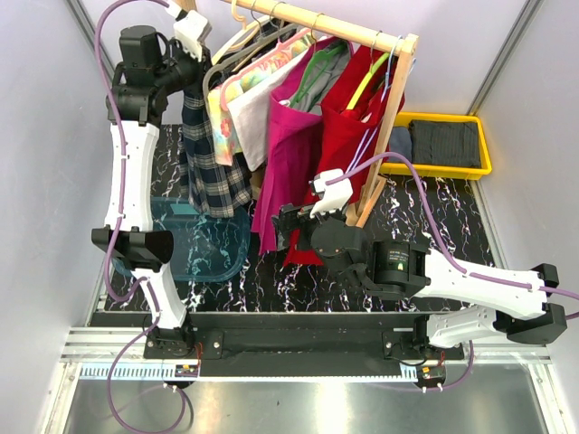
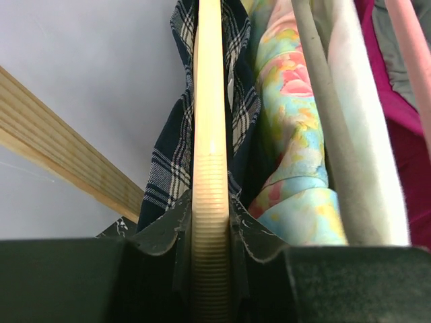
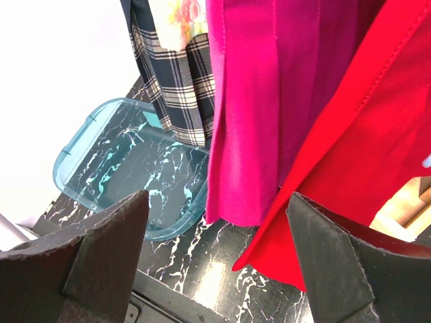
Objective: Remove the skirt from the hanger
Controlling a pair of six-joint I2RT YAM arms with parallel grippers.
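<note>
A navy plaid skirt [image 1: 213, 167] hangs at the left end of the rack on a pale wooden hanger [image 2: 210, 134]. My left gripper [image 1: 194, 77] is raised to the rail and shut on that hanger's ridged bar [image 2: 211, 208], with plaid cloth [image 2: 176, 155] draped on both sides of it. My right gripper [image 1: 288, 231] is open and empty, well above the table. In the right wrist view its fingers [image 3: 215, 202] frame the hems of a magenta skirt [image 3: 262, 101] and a red garment [image 3: 350, 155]. The plaid skirt [image 3: 176, 87] hangs further back on the left.
A wooden rack rail [image 1: 326, 20] carries several more garments, including a floral one [image 1: 237, 99] beside the plaid skirt. A teal transparent tray [image 1: 194, 240] lies on the black marble table under the plaid skirt. A yellow bin [image 1: 486, 149] with dark cloth stands back right.
</note>
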